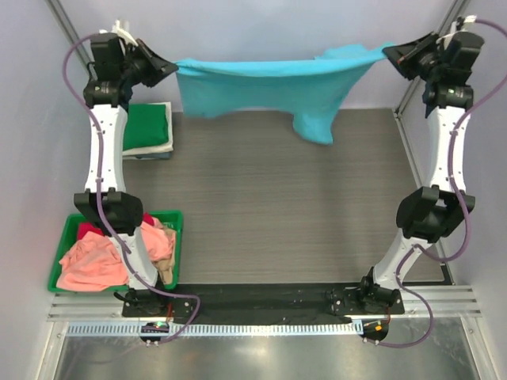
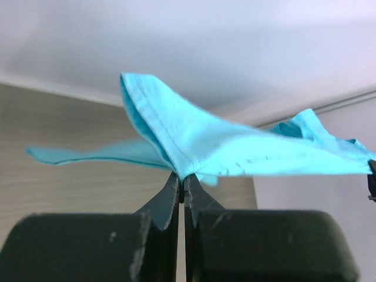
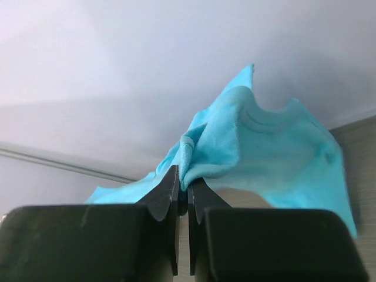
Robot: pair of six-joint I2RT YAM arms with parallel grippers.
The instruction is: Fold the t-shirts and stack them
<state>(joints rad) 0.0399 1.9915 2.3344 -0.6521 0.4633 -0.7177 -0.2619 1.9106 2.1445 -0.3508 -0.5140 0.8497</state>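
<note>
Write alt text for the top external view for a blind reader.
A sky-blue t-shirt hangs stretched in the air over the far side of the table, the left gripper and right gripper each shut on one end. A folded green shirt lies far left; a green bin near left holds a salmon-pink shirt and a red shirt.

Sky-blue t-shirt (image 1: 269, 83): off the desk (image 1: 277, 206), top edge stretched between left gripper (image 1: 170, 67) and right gripper (image 1: 388, 54), jaws clamped on a bunched corner at each end. Body hangs loose, with the longest droop right of centre. Green t-shirt (image 1: 146, 127): folded flat at rear-left of desk, on a folded cream t-shirt (image 1: 150, 149) whose edge shows below. Salmon-pink t-shirt (image 1: 91, 265): crumpled, topmost in bin (image 1: 178, 237), front-left. Red t-shirt (image 1: 89, 231) and tan t-shirt (image 1: 164, 273) poke out beside it.
</note>
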